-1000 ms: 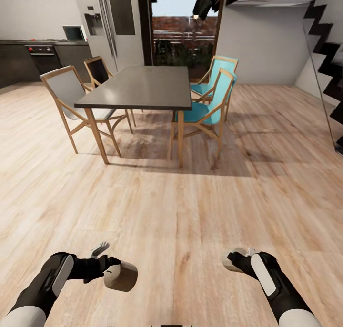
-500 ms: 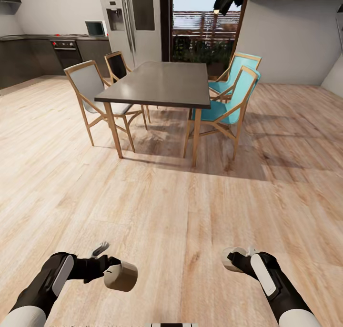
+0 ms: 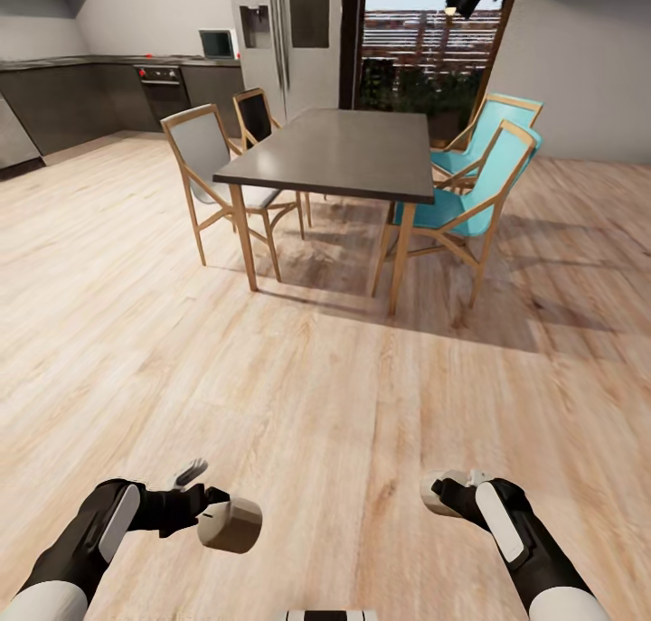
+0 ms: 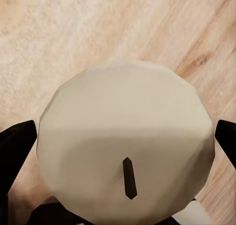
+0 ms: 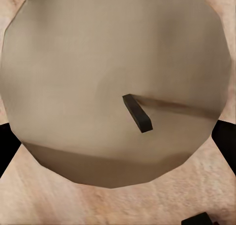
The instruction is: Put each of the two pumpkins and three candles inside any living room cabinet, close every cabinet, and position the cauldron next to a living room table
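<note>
1. While the left gripper (image 3: 210,511) hangs low above the floor (image 3: 298,395), its dark fingers (image 4: 15,146) press on either side of a beige candle (image 3: 231,524); all but the fingertips is cut off at the left wrist view's edges.
2. That candle lies tipped over, its short axis pointing inward toward the other arm, its dark wick (image 4: 129,177) on the flat round face.
3. The right gripper (image 3: 445,494) is clamped on a second candle (image 3: 440,492), largely hidden behind the wrist in the head view; its wick (image 5: 137,113) shows up close on the flat face, and the fingers are barely visible.
4. Well ahead of both grippers stands a dark-topped dining table (image 3: 339,153) with grey chairs (image 3: 206,151) and teal chairs (image 3: 493,183) alongside.
</note>
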Robot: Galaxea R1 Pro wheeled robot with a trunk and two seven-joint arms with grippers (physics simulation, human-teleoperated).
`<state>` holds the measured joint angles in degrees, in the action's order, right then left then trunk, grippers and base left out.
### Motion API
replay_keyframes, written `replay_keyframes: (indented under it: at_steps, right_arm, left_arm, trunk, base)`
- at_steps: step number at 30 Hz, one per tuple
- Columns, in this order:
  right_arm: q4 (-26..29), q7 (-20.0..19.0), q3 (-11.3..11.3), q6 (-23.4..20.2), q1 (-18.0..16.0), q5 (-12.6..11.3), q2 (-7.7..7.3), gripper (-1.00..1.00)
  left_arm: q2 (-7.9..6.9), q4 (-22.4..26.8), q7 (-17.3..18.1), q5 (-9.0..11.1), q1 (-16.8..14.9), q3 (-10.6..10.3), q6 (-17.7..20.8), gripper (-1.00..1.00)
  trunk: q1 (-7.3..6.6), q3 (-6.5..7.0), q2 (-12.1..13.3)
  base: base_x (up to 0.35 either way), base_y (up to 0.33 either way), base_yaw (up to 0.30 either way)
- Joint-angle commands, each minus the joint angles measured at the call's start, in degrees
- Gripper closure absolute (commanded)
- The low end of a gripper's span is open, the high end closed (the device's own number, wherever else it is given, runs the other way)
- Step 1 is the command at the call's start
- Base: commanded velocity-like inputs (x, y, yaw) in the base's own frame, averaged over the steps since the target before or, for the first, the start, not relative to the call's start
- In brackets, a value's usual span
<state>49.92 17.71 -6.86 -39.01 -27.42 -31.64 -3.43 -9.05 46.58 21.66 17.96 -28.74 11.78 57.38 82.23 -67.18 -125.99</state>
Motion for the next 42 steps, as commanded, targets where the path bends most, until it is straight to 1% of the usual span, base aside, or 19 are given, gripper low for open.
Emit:
replay_keyframes:
  at_steps: [1,19,22,27,42]
  right_arm:
    - [0.01,0.02,0.00,0.08,-0.01,0.00,0.00,1.00]
    - [0.01,-0.04,0.00,0.07,-0.01,0.00,0.00,1.00]
    - [0.01,-0.04,0.00,0.08,-0.01,0.00,0.00,1.00]
    - [-0.07,-0.06,0.00,0.15,-0.01,0.00,0.00,1.00]
    - [-0.08,-0.04,0.00,0.24,-0.01,0.00,0.01,1.00]
  left_arm:
    - [0.00,0.00,-0.05,0.06,0.00,0.00,0.01,1.00]
    - [0.19,0.00,-0.13,0.06,0.00,-0.02,0.01,1.00]
    - [0.56,0.00,-0.13,0.04,0.00,-0.03,0.01,1.00]
    - [0.75,0.00,0.02,0.03,0.00,0.00,0.01,1.00]
    - [0.88,0.00,-0.19,0.06,0.00,-0.09,0.01,1.00]
  trunk:
    - [0.00,-0.07,0.00]
    - [0.00,-1.38,0.00]
    - [0.00,-1.60,0.00]
    - [0.00,-1.97,0.00]
    - [0.00,-3.07,0.00]
  base:
    - [0.000,0.000,0.189]
    - [0.000,0.000,0.184]
    - [0.000,0.000,0.182]
    - [0.000,0.000,0.181]
    - [0.000,0.000,0.179]
